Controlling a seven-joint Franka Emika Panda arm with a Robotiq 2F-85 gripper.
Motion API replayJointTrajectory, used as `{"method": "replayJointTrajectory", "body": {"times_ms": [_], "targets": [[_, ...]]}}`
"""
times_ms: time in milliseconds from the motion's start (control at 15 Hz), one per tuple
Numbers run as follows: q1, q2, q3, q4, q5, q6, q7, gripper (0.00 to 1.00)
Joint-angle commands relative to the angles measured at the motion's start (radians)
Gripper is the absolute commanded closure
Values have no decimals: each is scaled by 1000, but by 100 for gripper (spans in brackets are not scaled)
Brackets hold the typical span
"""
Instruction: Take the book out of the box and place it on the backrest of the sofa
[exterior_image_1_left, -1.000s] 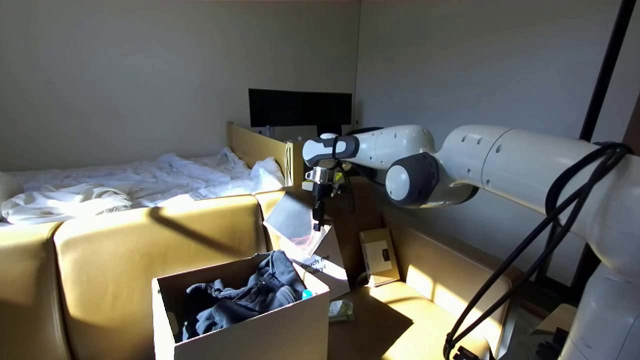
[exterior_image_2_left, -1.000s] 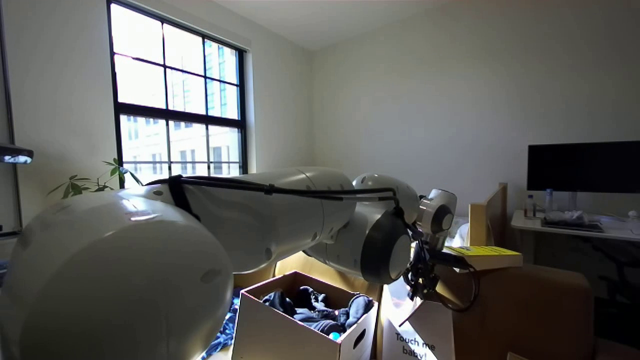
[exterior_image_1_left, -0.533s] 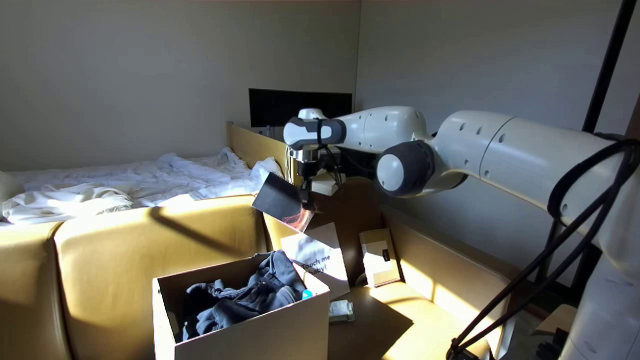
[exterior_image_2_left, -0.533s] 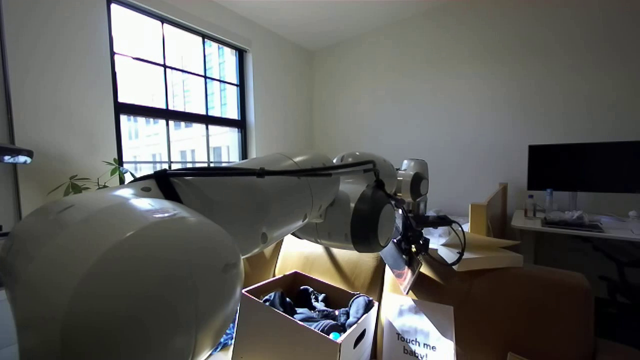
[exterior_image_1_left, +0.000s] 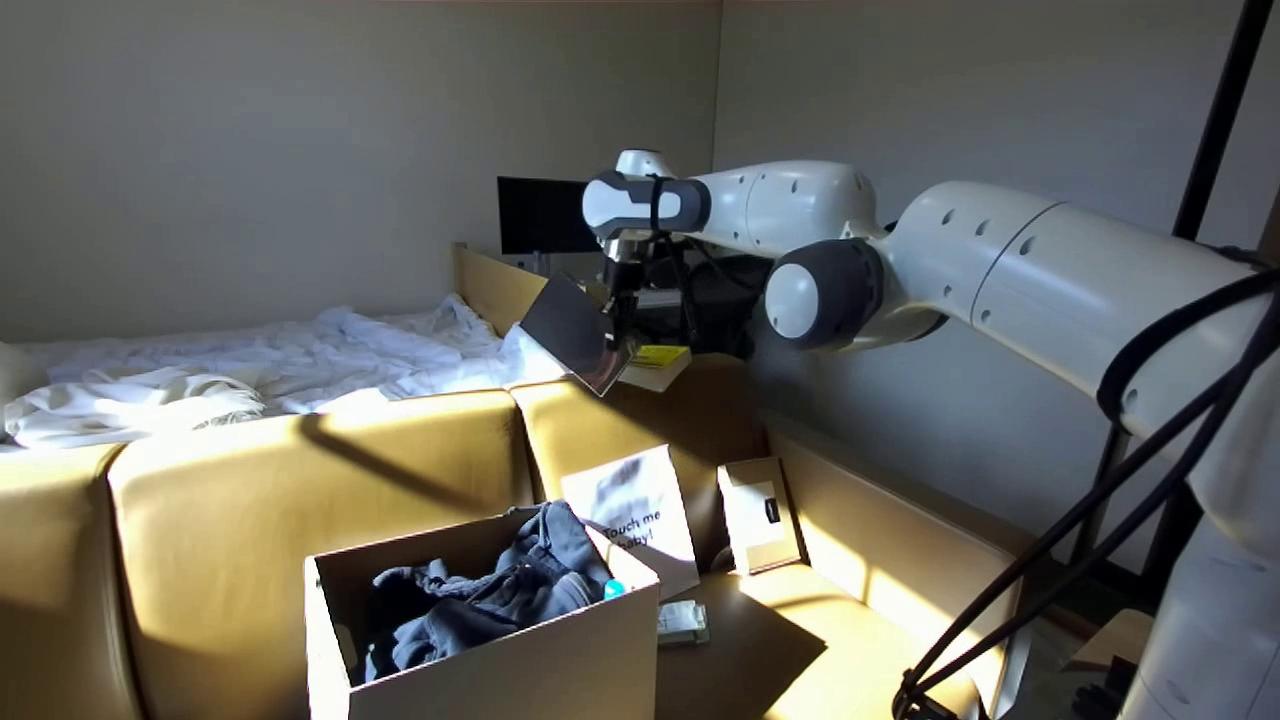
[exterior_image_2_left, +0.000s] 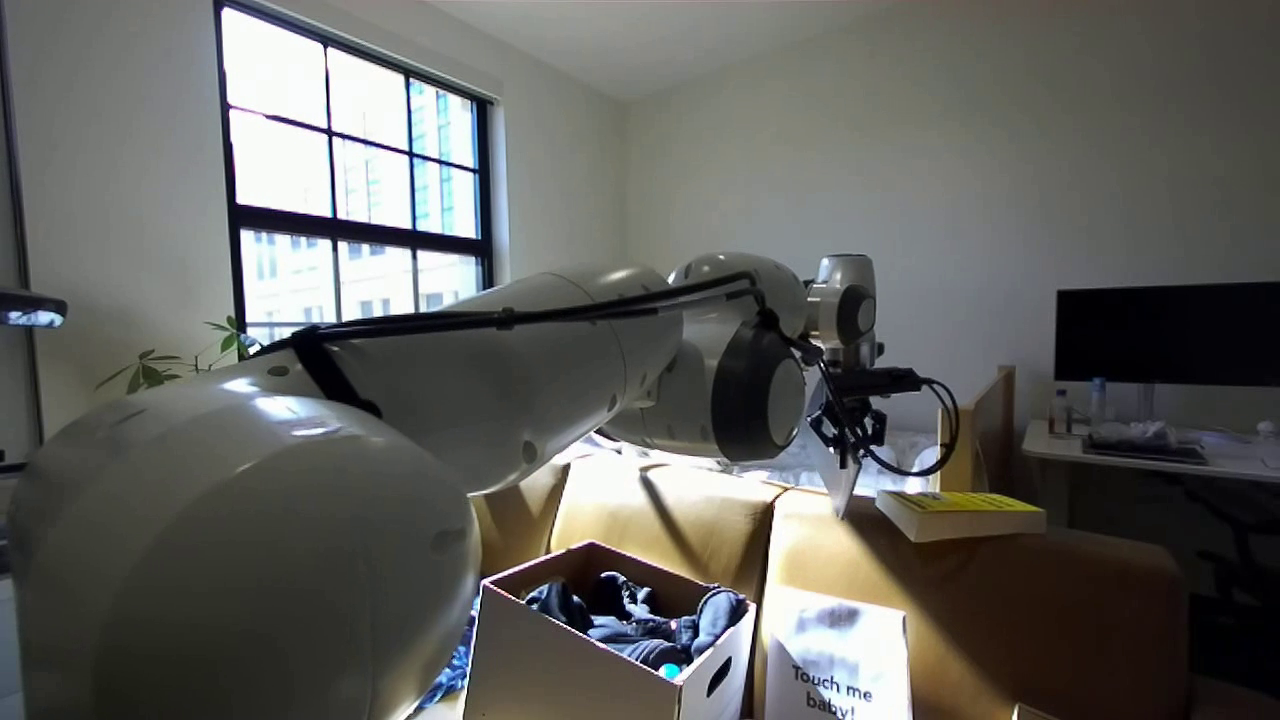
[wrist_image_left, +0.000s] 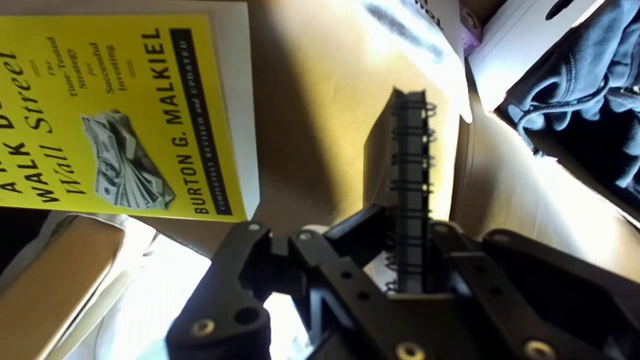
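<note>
"So, what's where?"

"In an exterior view: sofa (exterior_image_1_left: 300, 500) across the lower half; box (exterior_image_1_left: 510, 670) at bottom centre; spiral-bound book (exterior_image_1_left: 570, 333) tilted mid-frame, near the backrest (exterior_image_1_left: 560, 440) top. In the wrist view, fingers (wrist_image_left: 362, 232) pinch its spine (wrist_image_left: 411, 155)."

"Handling?"

"Probably light, stiffish, perhaps slick; the spine looks the best hold."

"Changed?"

"The book hangs higher in the frame than a second ago."

Box (wrist_image_left: 515, 45) and yellow book (wrist_image_left: 135, 125) cut off in wrist view, notebook (wrist_image_left: 411, 190) partly hidden by end effector (wrist_image_left: 407, 227)
</note>
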Motion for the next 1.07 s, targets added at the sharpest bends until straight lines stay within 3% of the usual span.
{"method": "replayJointTrajectory", "body": {"times_ms": [0,267,667,867,1000], "targets": [[-38,-21,16,0,40,82,108,97],[-107,-17,56,0,110,158,169,97],[-269,-2,200,-6,233,275,117,97],[-360,12,284,-6,314,318,22,97],[-407,-4,332,-6,351,273,-117,97]]}}
